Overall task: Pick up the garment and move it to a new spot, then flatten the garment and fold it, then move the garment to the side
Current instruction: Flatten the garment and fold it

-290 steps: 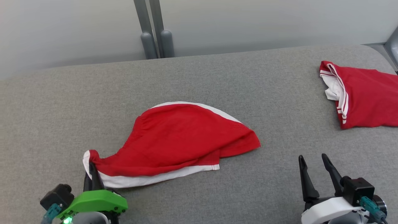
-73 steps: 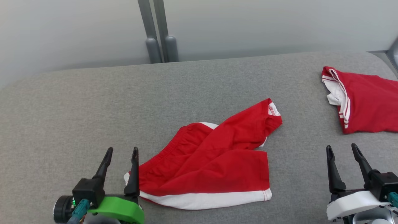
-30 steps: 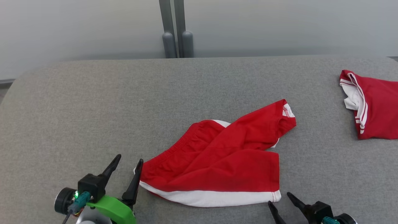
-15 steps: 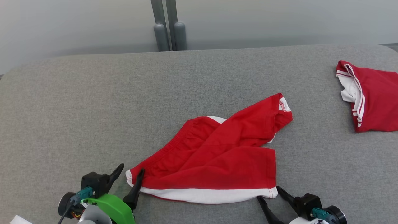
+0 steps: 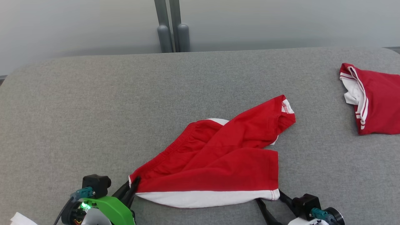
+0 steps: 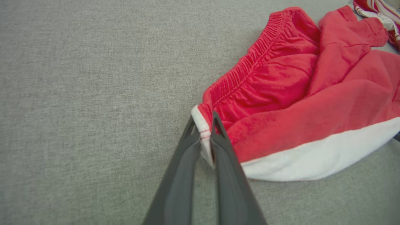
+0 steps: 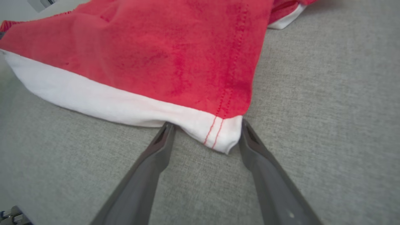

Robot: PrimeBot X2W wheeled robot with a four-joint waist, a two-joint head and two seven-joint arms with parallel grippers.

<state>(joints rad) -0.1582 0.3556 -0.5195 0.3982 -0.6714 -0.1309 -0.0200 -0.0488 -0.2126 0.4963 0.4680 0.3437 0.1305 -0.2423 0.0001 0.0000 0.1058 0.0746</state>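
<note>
The garment (image 5: pixel 218 159), red shorts with a white hem band, lies crumpled on the grey surface (image 5: pixel 93 103). One leg is folded up toward the right. My left gripper (image 5: pixel 132 187) is shut on the garment's near left corner; in the left wrist view its two dark fingers (image 6: pixel 203 134) pinch the white edge of the garment (image 6: pixel 297 103). My right gripper (image 5: pixel 270 198) stands open at the near right corner. In the right wrist view its fingertips (image 7: pixel 204 126) straddle the white corner of the garment (image 7: pixel 172 56), which lies between them.
Another red garment with white stripes (image 5: pixel 375 103) lies at the far right of the surface. Two grey posts (image 5: pixel 173 34) stand behind the back edge. The far left of the surface is bare fabric.
My left gripper has gone from open beside the corner to shut on it. My right gripper has slid in so its open fingers straddle the right corner. The camera shifted slightly.
</note>
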